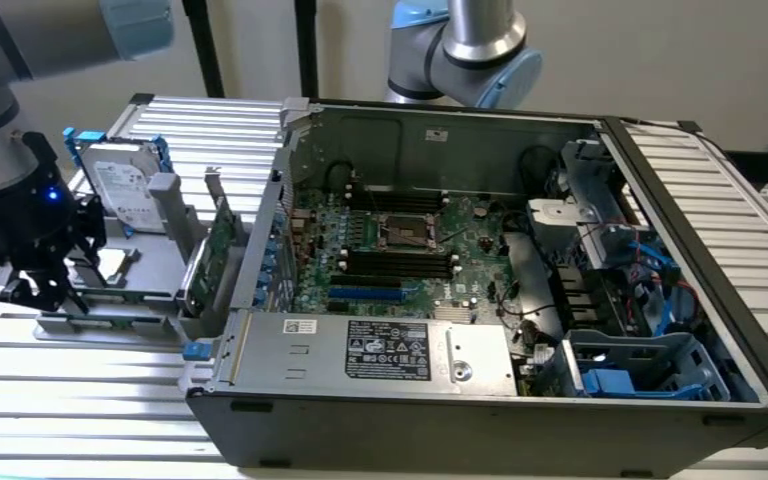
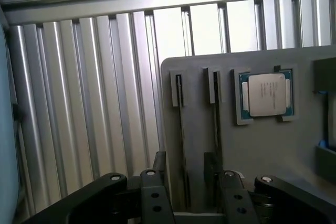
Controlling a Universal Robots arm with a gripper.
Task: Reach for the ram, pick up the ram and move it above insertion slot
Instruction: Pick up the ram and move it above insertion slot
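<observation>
Gripper: the gripper (image 2: 185, 170) is open, its two black fingers (image 2: 152, 192) spread wide with nothing clamped between them. In the exterior view it (image 1: 40, 292) hangs low over the grey fixture plate (image 1: 97, 326), on the exterior view's left of the computer case (image 1: 357, 410).
Ram: the ram (image 2: 181, 135) stands on edge in a groove of the fixture plate (image 2: 262, 156) and shows as a thin dark line. A second stick (image 2: 216, 124) stands parallel to it, just beside it, on the side nearer the processor chip (image 2: 265, 94).
Key relation: the ram sits in the gap between the fingertips with one finger off each flat face, and neither appears to touch it. Its long axis runs straight away from the wrist, in line with that gap. The second stick lies close by the other finger, so the margin on that side looks slim.
Insertion slot: the insertion slot (image 1: 398, 264) is one of several parallel black sockets on the motherboard, inside the case. It is well apart from the gripper, toward the exterior view's right.
Materials: the plate is matte and smooth with raised end clips, and the table (image 2: 79, 103) is ribbed bright aluminium. The fingers are matte black with round fasteners, and the chip has a flat metal lid in a green border.
Handling, as a judgement: the ram is thin and rigid, best gripped on its flat faces.
</observation>
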